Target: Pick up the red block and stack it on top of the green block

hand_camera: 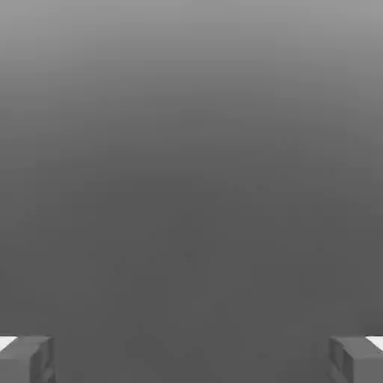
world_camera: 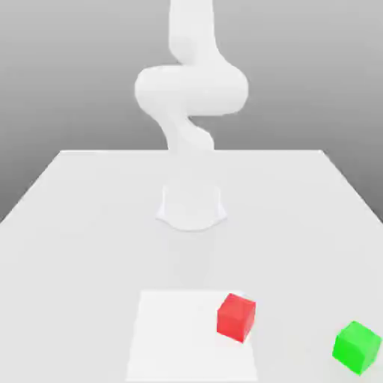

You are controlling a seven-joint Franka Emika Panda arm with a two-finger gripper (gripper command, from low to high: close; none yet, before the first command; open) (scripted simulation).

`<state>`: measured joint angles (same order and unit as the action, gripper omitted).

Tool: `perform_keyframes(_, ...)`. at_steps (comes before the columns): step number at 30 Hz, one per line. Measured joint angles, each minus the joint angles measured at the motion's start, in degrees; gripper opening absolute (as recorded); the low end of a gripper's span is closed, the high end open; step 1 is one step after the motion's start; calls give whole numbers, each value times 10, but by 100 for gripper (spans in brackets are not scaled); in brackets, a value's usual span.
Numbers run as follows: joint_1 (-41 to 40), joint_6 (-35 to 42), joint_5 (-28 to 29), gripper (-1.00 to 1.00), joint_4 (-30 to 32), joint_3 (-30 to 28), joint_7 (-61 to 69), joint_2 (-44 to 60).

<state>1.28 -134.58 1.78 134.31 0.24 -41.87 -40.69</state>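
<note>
The red block (world_camera: 236, 316) sits on the table (world_camera: 90, 224), green block (world_camera: 357, 347) at its four o'clock, apart. Gripper (hand_camera: 191, 359) gapes empty; centre it over red, descend squarely.

The arm (world_camera: 191, 90) is plain glossy white, built of thick rounded segments, rising from a round white base (world_camera: 191, 206). The gripper (hand_camera: 191, 359) has blocky grey fingers (hand_camera: 26, 359) with white edges.
</note>
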Motion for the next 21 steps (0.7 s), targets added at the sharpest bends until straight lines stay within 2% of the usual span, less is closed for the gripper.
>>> perform_keyframes(7, 39, -81, 40, 0, 73, -7, 124, 151)
perform_keyframes(12, 67, -138, 48, 0, 124, -18, 225, 256)
perform_keyframes(16, 86, -184, 33, 0, 165, -22, 321, 338)
perform_keyframes(21, 99, -246, -13, 0, 208, -5, 446, 440)
